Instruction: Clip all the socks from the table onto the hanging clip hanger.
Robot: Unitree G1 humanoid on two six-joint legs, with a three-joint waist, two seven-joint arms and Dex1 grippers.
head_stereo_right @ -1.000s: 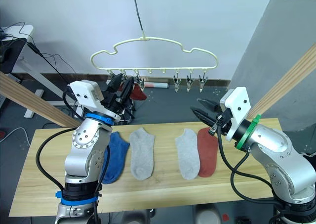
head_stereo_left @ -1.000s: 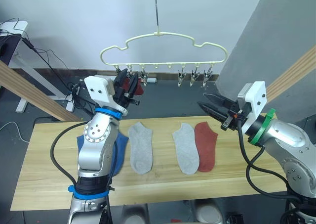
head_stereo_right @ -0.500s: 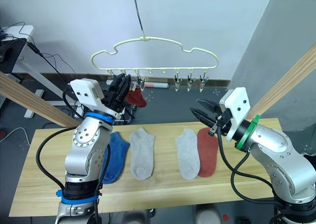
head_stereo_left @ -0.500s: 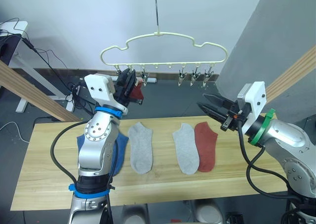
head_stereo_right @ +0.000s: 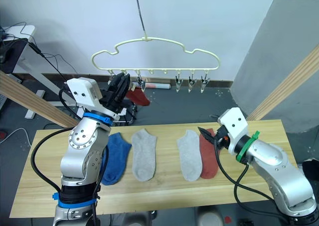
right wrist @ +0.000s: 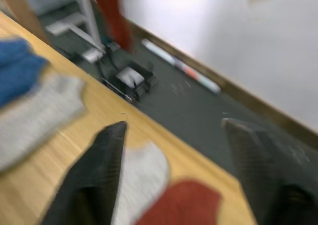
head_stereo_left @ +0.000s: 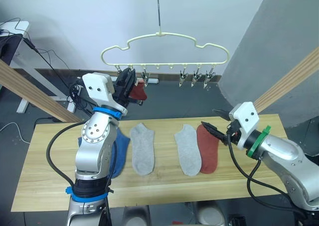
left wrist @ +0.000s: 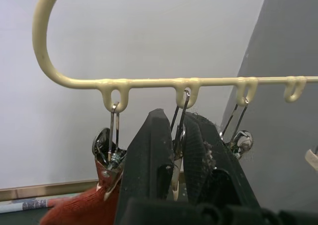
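Note:
The cream clip hanger [head_stereo_left: 164, 35] hangs above the table [head_stereo_left: 45, 176] with a row of metal clips [head_stereo_left: 197, 76]. A rust red sock [head_stereo_left: 139, 92] hangs from a clip near its left end. My left gripper [head_stereo_left: 128, 81] is raised to that end, and its fingers are shut on the neighbouring clip [left wrist: 180, 135]. On the table lie a blue sock [head_stereo_right: 115, 157], two grey socks [head_stereo_left: 142, 148] [head_stereo_left: 188, 148] and a red sock [head_stereo_left: 208, 148]. My right gripper [head_stereo_left: 212, 122] is open, low over the far end of the red sock [right wrist: 184, 205].
Slanted wooden poles [head_stereo_left: 30, 94] [head_stereo_left: 294, 76] flank the table on both sides. A grey panel [head_stereo_left: 259, 36] stands behind at the right. Cables and a desk frame [head_stereo_left: 25, 61] lie on the floor beyond the far edge.
My left gripper's fingers have shut at the hanger's left clips. The right arm has dropped from mid-air toward the table, ending over the red sock.

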